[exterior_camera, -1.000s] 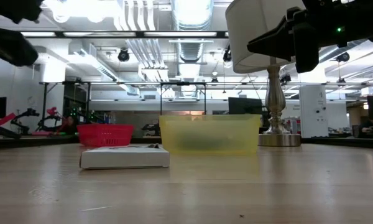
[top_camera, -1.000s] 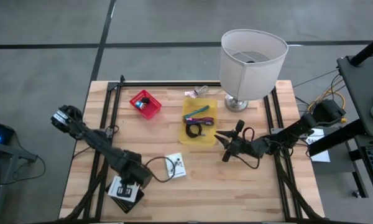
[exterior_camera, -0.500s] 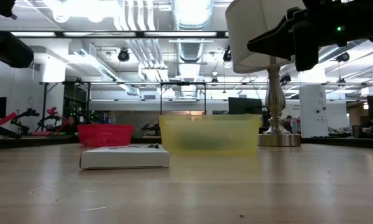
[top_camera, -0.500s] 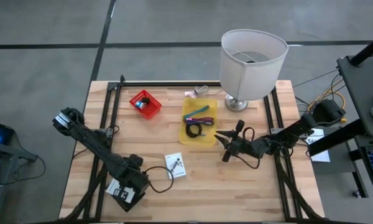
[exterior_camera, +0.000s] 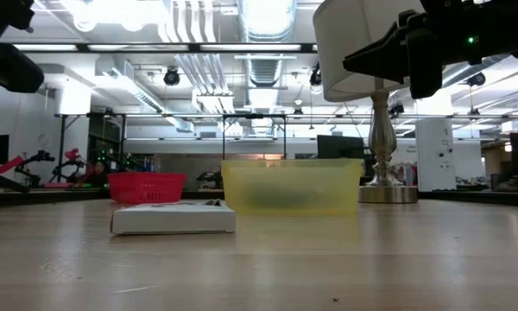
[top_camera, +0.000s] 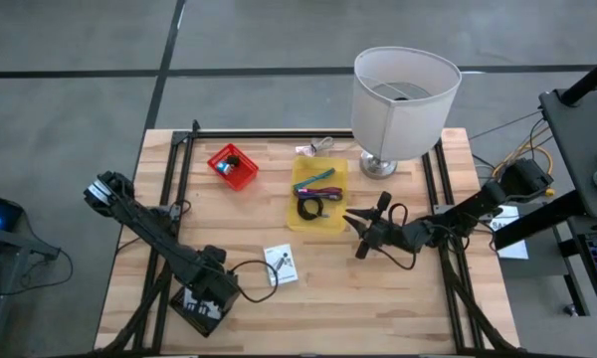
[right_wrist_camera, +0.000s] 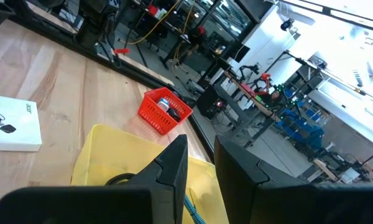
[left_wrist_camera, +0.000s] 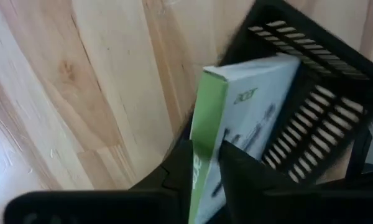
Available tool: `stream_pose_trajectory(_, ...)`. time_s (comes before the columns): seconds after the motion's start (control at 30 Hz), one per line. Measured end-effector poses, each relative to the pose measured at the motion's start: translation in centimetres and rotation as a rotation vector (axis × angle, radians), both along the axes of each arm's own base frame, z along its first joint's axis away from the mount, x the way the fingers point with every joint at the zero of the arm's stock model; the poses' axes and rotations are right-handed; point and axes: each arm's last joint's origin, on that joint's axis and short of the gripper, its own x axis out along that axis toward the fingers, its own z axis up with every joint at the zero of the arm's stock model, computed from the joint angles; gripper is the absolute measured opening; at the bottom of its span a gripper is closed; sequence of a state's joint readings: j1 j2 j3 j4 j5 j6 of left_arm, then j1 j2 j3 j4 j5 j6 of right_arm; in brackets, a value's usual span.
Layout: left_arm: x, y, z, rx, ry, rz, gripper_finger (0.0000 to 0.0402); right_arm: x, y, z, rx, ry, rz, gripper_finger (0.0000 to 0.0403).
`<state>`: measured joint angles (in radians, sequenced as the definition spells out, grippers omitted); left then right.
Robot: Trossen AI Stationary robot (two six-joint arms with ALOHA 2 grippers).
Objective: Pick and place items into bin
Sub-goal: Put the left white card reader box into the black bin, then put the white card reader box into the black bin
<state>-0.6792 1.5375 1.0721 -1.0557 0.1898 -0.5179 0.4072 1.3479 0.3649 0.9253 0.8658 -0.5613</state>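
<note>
Over the black slatted bin (top_camera: 201,308) at the near left corner of the table (top_camera: 378,288), the left gripper (left_wrist_camera: 205,163) is letting go of a flat white box with a green edge (left_wrist_camera: 242,118), its fingers parting on either side of the box's green edge. The box stands tilted, its lower part already down between the bin's dark walls in the left wrist view. By my reading, the step in hand is the placing of this item: it is carried and lowered, and is now being let go. The next move calls for parting the fingers fully so the box drops flat, then lifting straight up clear of the bin's rim. Farther from the bin, a second white box (top_camera: 281,264) lies flat on the wood, likely the next pick. Well apart from the bin, beside the yellow tray (top_camera: 318,195), the right gripper (top_camera: 361,235) waits with fingers spread and empty.
</note>
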Motion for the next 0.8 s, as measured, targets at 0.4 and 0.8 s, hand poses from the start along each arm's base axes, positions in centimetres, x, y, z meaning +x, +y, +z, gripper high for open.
stream_pose_trajectory(0.4, 0.3, 0.0, 0.4, 0.006, -0.019, 0.032, 0.0144, 0.2, 0.1, 0.4, 0.013, -0.017, 0.0, 0.0068)
stream_pose_trajectory(0.8, 1.1, 1.1, 0.4, 0.088, -0.086, 0.079, 0.0155, 0.3, 0.1, 0.4, 0.016, -0.019, 0.0, 0.0068)
